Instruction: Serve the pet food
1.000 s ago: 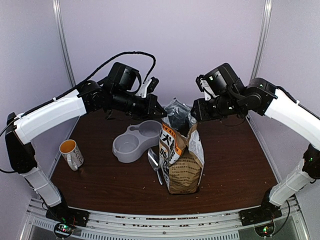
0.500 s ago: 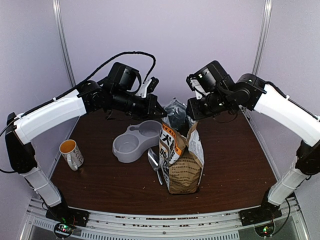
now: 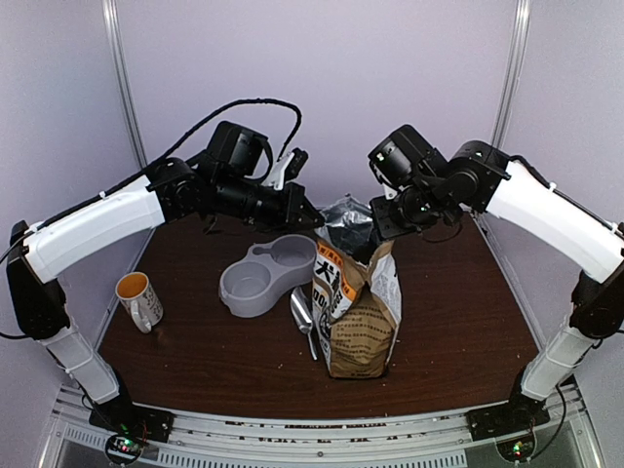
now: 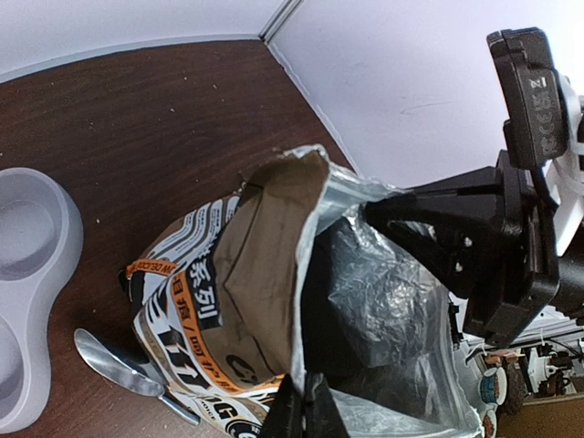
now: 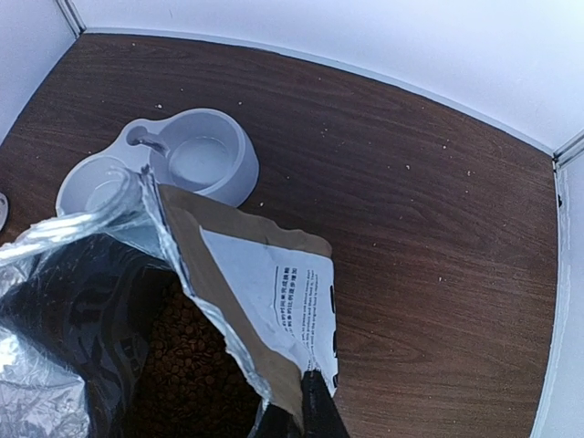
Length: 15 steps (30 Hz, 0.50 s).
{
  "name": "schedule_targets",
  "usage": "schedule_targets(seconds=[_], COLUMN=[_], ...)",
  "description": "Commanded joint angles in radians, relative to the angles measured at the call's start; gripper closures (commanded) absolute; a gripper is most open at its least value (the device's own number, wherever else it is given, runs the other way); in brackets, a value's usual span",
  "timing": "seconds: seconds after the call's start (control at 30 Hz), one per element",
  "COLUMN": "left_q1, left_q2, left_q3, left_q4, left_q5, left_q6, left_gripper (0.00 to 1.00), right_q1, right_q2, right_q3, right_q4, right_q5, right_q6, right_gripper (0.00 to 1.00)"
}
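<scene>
L tool [image 4: 305,403] & R tool [image 5: 308,406] each clenched on bag [image 3: 357,317] rim; kibble [image 5: 190,365] inside, below.

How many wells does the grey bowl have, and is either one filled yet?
2. The grey bowl has a far well next to the bag and a near well toward the mug. Both look empty; none hidden.

Bag [image 3: 359,322]: matt kraft paper, crinkled glossy foil lining; kibble [image 5: 192,365] inside dry, matt. Bowl [image 3: 255,280]: smooth matt plastic; scoop [image 3: 301,310]: polished metal.
</scene>
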Motion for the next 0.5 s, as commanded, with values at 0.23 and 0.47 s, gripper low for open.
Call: schedule_targets(seconds=[0.23, 0.47], left_q1=[0.007, 0.006], left_q2=[-0.074, -0.281], left_q3=[-0.066, -0.267], left_q4=[0.239, 0.413], left_q5=[0.010, -0.093], left_q6=[0.033, 0.100], left_gripper=[0.63, 0.06], right_q1=[-0.024, -0.025], right_q2=[-0.104, -0.209], right_q3=[-0.097, -0.122], right_q4=[0.105, 0.211], right_q5=[-0.011, -0.121], right_q6=[0.008, -0.042], right_gripper=[0.96, 0.51])
